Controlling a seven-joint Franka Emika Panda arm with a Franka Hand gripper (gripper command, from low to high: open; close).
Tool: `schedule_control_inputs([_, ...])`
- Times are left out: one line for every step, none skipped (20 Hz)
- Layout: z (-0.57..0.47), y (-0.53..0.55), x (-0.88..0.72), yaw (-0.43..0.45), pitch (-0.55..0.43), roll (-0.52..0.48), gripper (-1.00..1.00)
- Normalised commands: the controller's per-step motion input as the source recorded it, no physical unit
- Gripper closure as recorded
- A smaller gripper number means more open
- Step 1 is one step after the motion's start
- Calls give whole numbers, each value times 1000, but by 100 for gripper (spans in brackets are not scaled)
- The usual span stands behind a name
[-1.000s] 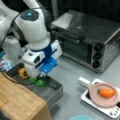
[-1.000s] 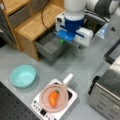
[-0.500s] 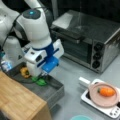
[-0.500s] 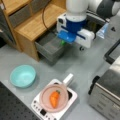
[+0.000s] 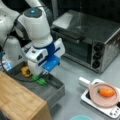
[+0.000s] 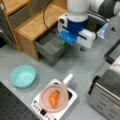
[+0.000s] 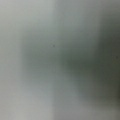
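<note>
Green item [image 5: 40,80] in grey drawer [image 5: 53,91], tool [image 5: 40,73] above it

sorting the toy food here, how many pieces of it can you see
3: an orange carrot on the pink plate; a green piece and a yellow-orange piece in the open grey drawer under the gripper. The arm may hide more.

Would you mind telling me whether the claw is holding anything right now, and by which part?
It cannot be told: the claw is above the green item in the open drawer, its fingertips hidden.
</note>
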Motion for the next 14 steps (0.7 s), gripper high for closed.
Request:
schedule_control_inputs([-5,303,-39,-164,-53,102,-100])
schedule_control_inputs([-9,297,-41,-162,-51,102,-100])
schedule_control_inputs([-12,291,-43,-159,-50,101,-100])
schedule_control_inputs([-15,287,-44,-158,-50,101,-100])
schedule_control_inputs([-16,284,-44,-158,-49,101,-100])
schedule_control_inputs([-18,279,-45,-160,-48,101,-100])
schedule_control_inputs([-22,266,-34,-131,-59,58,-100])
schedule_control_inputs([-24,257,-28,-125,-61,47,-100])
schedule_control_inputs([-26,251,-24,-123,-62,45,-100])
schedule_control_inputs([-26,248,-22,-123,-62,44,-100])
schedule_control_inputs([-27,247,-20,-123,-62,44,-100])
schedule_control_inputs([-27,246,-19,-123,-62,44,-100])
schedule_control_inputs([-27,245,-19,-123,-62,44,-100])
schedule_control_inputs([-27,245,-18,-123,-62,44,-100])
